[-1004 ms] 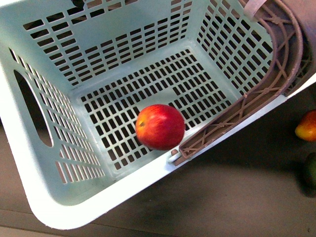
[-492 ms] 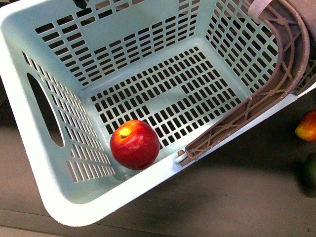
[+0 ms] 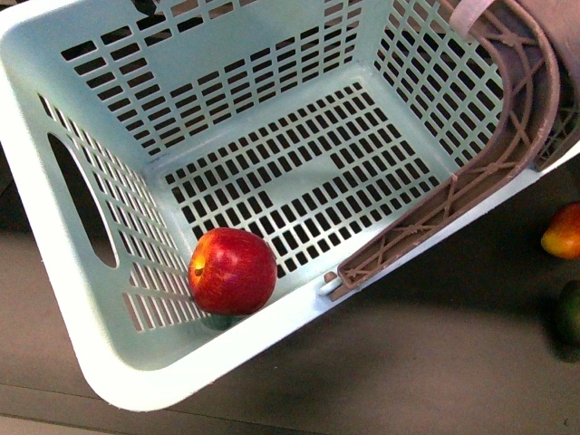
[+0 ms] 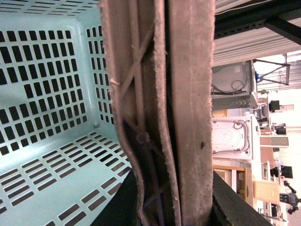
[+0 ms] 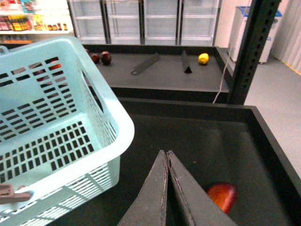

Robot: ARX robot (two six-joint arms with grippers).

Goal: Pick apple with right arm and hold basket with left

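Retail room, glass-door coolers point(image 5: 160, 19) at back; dark matte bin floor point(image 5: 221, 136) below. One basket point(image 3: 154, 358), just beside the right gripper point(image 5: 167, 186); jaws pressed together, empty. One apple point(image 3: 233, 270) in a basket corner. One orange-red fruit point(image 5: 222, 197) just beside those jaws. Left gripper: brown handle point(image 4: 141, 117) fills its view, jaw state unclear.

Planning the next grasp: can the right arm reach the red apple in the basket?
Probably: the glossy red apple lies uncovered in the slotted turquoise plastic basket, brown handle aside, though tucked into a corner.
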